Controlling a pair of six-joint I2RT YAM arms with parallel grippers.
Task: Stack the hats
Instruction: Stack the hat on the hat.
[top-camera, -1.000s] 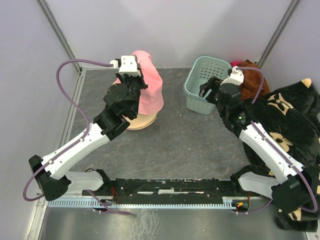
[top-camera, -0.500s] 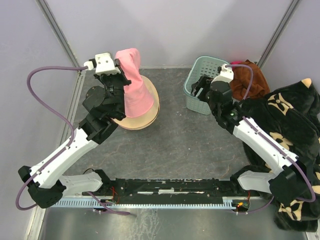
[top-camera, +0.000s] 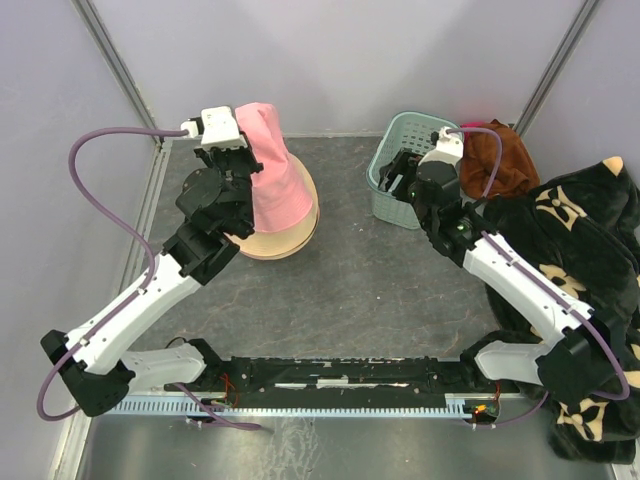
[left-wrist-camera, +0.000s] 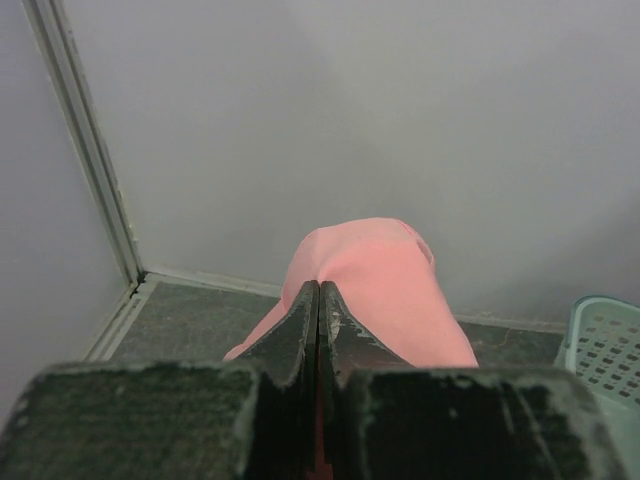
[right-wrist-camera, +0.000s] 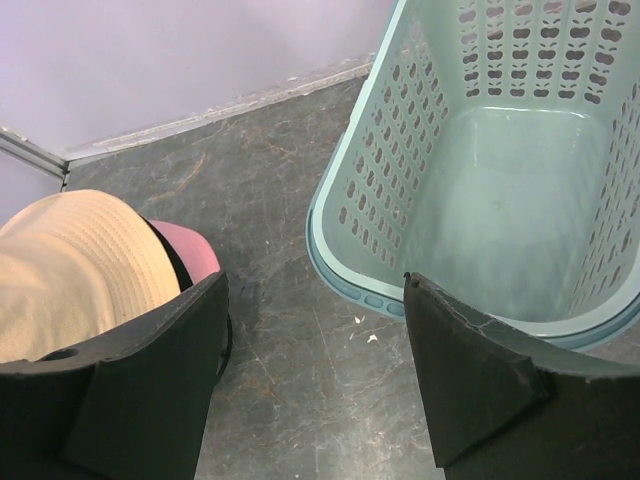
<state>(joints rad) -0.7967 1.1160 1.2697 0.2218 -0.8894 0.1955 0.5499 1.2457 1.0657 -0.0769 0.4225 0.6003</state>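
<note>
Teal basket (top-camera: 392, 208) beside rust-brown cloth (top-camera: 497, 160) and floral black blanket (top-camera: 575, 235).

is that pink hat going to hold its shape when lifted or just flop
Probably floppy: pinched in the left pincer, the pink hat hangs stretched into a long drape. Likely light, since a thin pinch holds it. Its lower edge may drag over the beige hat.

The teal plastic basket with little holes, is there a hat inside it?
No, the right wrist view looks into the teal plastic basket and only its bare floor shows.
</note>
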